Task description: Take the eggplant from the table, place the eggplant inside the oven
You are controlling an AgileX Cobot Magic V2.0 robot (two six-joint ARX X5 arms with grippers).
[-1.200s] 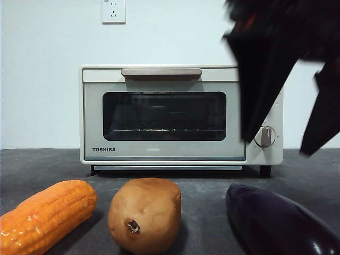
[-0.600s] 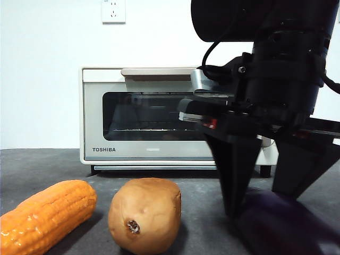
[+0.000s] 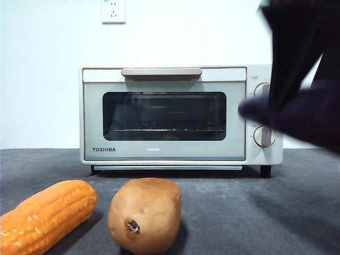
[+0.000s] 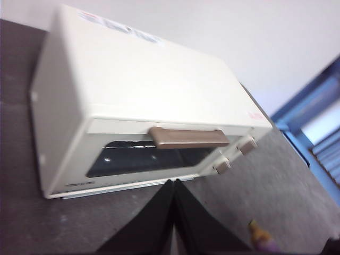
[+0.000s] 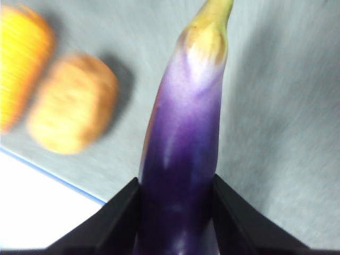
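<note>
The dark purple eggplant (image 3: 300, 114) hangs in the air at the right, level with the oven's knobs, blurred by motion. My right gripper (image 3: 295, 79) comes down from the top right corner and is shut on it. In the right wrist view the eggplant (image 5: 186, 133) sits between the two jaws of that gripper (image 5: 175, 183), its yellowish stem end pointing away, above the grey table (image 5: 276, 106). The cream Toshiba oven (image 3: 159, 114) stands at the back with its glass door closed. My left gripper (image 4: 173, 183) is shut and empty, in front of the oven (image 4: 149, 90).
An orange corn cob (image 3: 48, 215) and a brown potato (image 3: 144, 215) lie on the table (image 3: 228, 207) at the front left. Both also show in the right wrist view, the corn cob (image 5: 21, 64) beside the potato (image 5: 74, 103). A wall socket (image 3: 113, 10) is above the oven.
The right gripper came down over the eggplant lying at the front right, shut on it and lifted it off the table, up and to the right.
</note>
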